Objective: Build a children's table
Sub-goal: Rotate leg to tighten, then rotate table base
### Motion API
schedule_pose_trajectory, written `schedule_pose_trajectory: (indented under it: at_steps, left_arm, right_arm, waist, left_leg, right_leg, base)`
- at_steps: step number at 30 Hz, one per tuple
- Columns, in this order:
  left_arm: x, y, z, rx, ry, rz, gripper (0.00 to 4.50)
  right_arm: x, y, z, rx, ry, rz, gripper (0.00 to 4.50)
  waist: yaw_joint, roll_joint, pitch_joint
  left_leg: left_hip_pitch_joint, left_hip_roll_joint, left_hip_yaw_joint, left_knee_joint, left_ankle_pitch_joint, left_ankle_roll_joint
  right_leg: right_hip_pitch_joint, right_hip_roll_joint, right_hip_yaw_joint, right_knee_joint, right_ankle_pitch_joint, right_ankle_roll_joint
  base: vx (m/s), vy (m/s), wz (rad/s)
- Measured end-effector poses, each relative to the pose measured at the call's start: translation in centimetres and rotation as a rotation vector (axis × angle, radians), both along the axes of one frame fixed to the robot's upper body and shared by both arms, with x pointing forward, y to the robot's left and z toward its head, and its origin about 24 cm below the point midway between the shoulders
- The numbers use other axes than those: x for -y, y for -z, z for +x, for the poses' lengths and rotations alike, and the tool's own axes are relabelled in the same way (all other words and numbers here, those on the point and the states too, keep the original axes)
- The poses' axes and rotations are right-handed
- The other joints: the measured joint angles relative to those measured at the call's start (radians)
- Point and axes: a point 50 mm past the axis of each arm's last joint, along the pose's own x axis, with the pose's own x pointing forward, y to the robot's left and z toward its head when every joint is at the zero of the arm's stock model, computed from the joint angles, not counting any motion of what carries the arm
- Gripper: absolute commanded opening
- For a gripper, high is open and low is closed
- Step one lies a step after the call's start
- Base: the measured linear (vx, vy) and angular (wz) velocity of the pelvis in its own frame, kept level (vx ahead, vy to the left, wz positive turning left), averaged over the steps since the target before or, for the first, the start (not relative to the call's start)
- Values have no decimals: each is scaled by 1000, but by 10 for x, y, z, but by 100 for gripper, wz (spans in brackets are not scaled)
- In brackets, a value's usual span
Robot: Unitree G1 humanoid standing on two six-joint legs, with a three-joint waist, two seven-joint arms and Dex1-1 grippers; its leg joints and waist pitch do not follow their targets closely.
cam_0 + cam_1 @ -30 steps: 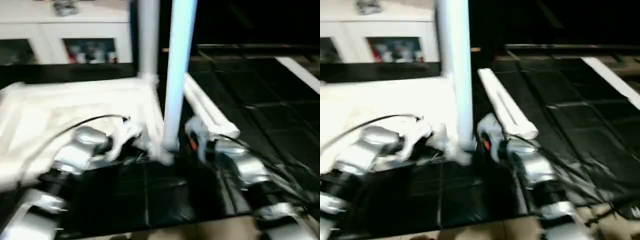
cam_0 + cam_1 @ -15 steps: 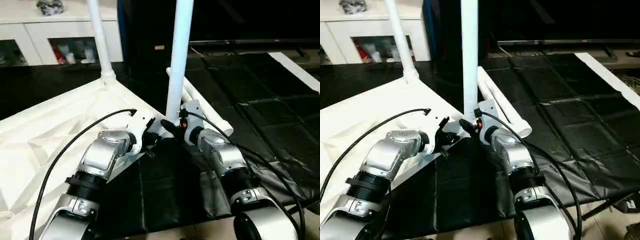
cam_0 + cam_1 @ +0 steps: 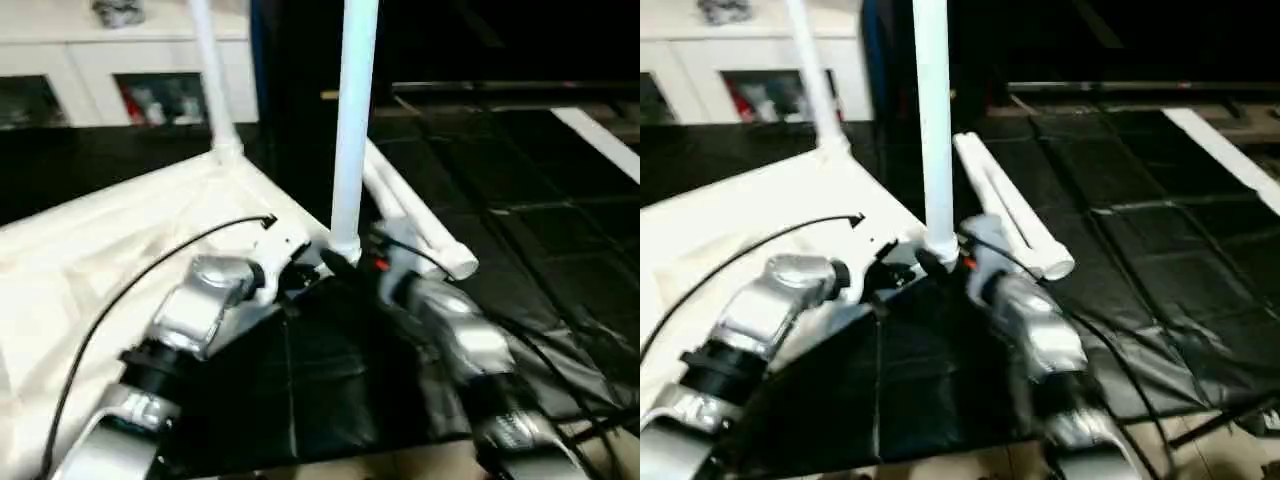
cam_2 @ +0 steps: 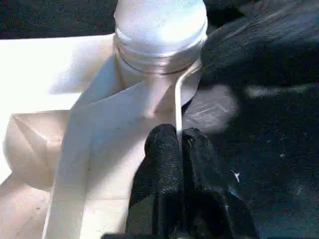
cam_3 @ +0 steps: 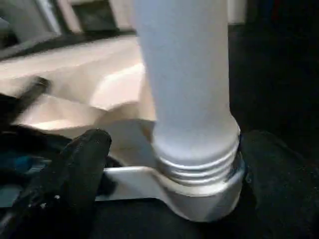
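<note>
Since before: right fingers have spread wider around the near leg.
Tabletop: upside down at my left.
Legs: two upright in corner sockets; two lying together on the black mat.
Left gripper: pinched shut on the top's thin edge.
Right gripper: wide apart, straddling the leg's threaded base.
</note>
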Motion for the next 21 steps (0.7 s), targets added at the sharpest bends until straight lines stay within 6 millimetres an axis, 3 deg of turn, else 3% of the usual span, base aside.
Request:
schedule_pose_trajectory:
  at_steps: [1, 3, 6, 10, 15, 19, 21]
  left_arm:
    - [-1, 0, 1, 5, 1, 1, 27]
    - [1, -1, 1, 0, 7, -23, 27]
    - [2, -14, 2, 31, 19, -105, 61]
    - [-4, -28, 5, 64, 4, -153, 64]
    - [-46, -34, 10, 64, -133, -97, 64]
    - [-83, -46, 12, 109, -264, -50, 64]
    - [-112, -54, 11, 126, -358, 6, 26]
  right_arm:
    - [0, -3, 0, 15, -5, 9, 447]
    - [3, -10, -4, 36, -17, 13, 447]
    - [8, -11, -10, 37, -37, 4, 450]
    - [12, -7, -15, 28, -38, 0, 450]
    - [16, -12, -20, 41, -95, -4, 450]
    - [11, -15, -24, 40, -170, -24, 450]
    - [4, -13, -29, 35, -244, -52, 450]
  waist:
    - [0, 0, 0]
    - [4, 0, 0]
    - [7, -1, -1]
    - [1, -1, -1]
    - [-6, -1, -1]
    - [2, -2, -1]
    - [1, -2, -1]
  left_leg:
    - [0, 0, 0, 0, 0, 0]
    - [0, 0, 0, 0, 0, 0]
    - [0, 0, 0, 0, 0, 0]
    - [2, 0, 0, 0, 0, 0]
    - [3, 0, 0, -1, 0, 0]
    - [2, 0, 0, 0, 0, 0]
    - [1, 0, 0, -1, 0, 0]
  right_leg:
    - [0, 0, 0, 0, 0, 0]
    - [0, 0, 0, 0, 0, 0]
    - [1, 0, 0, -1, 0, 1]
    - [1, 0, 0, 0, 0, 1]
    - [1, 0, 0, 1, -3, 6]
    - [1, 0, 0, 0, -3, 6]
    - [1, 0, 0, 0, -1, 3]
  base:
    - [0, 0, 0]
    - [0, 0, 0]
    - [0, 0, 0]
    - [0, 0, 0]
    - [0, 0, 0]
    - [0, 0, 0]
    - [0, 0, 0]
